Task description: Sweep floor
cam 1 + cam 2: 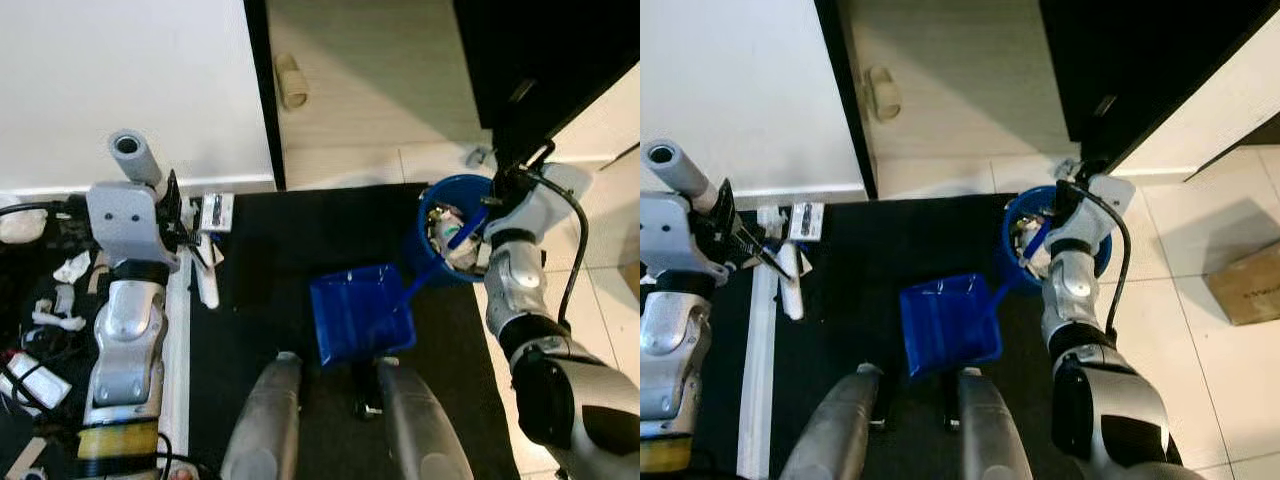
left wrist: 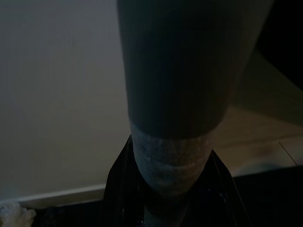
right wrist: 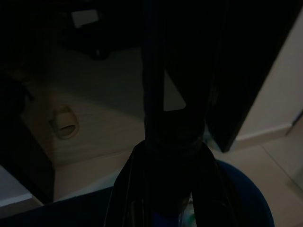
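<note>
Far left of the head view, scraps of white litter (image 1: 60, 300) lie scattered on the dark floor at the frame's edge. Just right of them the left arm rises up the left side, and the left gripper (image 1: 180, 228) is clamped on a grey broom handle (image 1: 133, 155) whose capped end points toward the upper left of the frame. In the left wrist view that handle (image 2: 180, 94) runs straight down between the 2 black fingers (image 2: 118, 189), a lighter taped band sitting right at the grip, with the white wall behind.

Below the left gripper, a white broom head (image 1: 207, 268) lies on the floor beside a pale strip, at the left edge of the black mat (image 1: 290, 250).

Moving to centre frame: the blue dustpan (image 1: 360, 315) sits flat on the black mat, just above the robot's 2 grey legs at the bottom edge. Its thin blue handle (image 1: 440, 260) climbs diagonally up and right.

At upper centre, a small beige roll (image 1: 291, 82) rests on the pale floor past the dark door frame.

Right of centre, the blue bin (image 1: 432, 215) stands at the mat's right edge, with crumpled rubbish visible inside. The dustpan's handle reaches up over its rim, and the right gripper (image 1: 490, 215) closes on that handle directly above the bin. The right wrist view is very dark, yet the dark handle (image 3: 170, 94) shows running between the gripper's fingers, blue rim below.

At the right side of the right eye view, a cardboard box (image 1: 1245, 285) sits on the white tiles.
</note>
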`<state>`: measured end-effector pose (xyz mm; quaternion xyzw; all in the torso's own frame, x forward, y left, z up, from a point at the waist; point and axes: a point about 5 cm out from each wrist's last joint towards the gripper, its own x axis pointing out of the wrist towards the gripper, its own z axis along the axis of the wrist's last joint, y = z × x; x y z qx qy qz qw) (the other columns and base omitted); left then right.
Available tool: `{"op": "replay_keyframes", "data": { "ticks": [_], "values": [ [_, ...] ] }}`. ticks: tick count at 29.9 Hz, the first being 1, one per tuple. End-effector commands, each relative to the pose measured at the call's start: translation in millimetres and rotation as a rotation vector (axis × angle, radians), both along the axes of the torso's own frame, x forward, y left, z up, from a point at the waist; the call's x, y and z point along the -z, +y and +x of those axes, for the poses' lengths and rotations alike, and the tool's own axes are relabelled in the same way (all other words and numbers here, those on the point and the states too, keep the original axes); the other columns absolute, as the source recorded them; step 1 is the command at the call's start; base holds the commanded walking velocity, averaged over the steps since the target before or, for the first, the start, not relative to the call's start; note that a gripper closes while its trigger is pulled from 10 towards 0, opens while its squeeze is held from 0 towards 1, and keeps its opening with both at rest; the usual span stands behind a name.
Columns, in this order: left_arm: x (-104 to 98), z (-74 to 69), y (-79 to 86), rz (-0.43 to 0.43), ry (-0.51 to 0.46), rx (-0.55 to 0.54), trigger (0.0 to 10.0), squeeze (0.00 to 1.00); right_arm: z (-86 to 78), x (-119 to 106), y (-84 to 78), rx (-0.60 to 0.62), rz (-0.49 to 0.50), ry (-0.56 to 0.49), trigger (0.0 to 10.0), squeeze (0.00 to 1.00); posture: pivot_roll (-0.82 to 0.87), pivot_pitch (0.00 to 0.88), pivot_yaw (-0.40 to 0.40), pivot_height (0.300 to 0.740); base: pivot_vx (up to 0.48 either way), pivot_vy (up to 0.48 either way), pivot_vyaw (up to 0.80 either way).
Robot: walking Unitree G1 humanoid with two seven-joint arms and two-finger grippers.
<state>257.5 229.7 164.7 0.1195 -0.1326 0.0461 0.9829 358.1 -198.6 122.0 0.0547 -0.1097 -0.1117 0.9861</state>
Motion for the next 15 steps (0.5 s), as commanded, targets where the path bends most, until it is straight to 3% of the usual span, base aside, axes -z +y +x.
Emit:
{"op": "replay_keyframes", "data": {
  "ticks": [1,8,15],
  "values": [
    [-6,-5.4,1.6,0.031,-0.008,0.011,10.0,0.0,-1.9,1,-5.3,0.019,-0.029,0.001,10.0,0.0,0.23,0.399,-0.07,0.74,0.0,0.0,0.0],
    [-15,-5.6,1.4,0.044,-0.007,0.023,10.0,0.0,8.6,-20,0.0,0.032,-0.043,-0.055,10.0,0.0,0.23,0.414,-0.067,0.74,0.0,0.0,0.0],
    [-13,-10.9,-5.2,0.066,0.015,0.054,10.0,0.0,-6.9,11,11.3,0.009,-0.055,0.01,10.0,0.0,0.24,0.439,-0.061,0.74,0.0,0.0,0.0]
  ]
}}
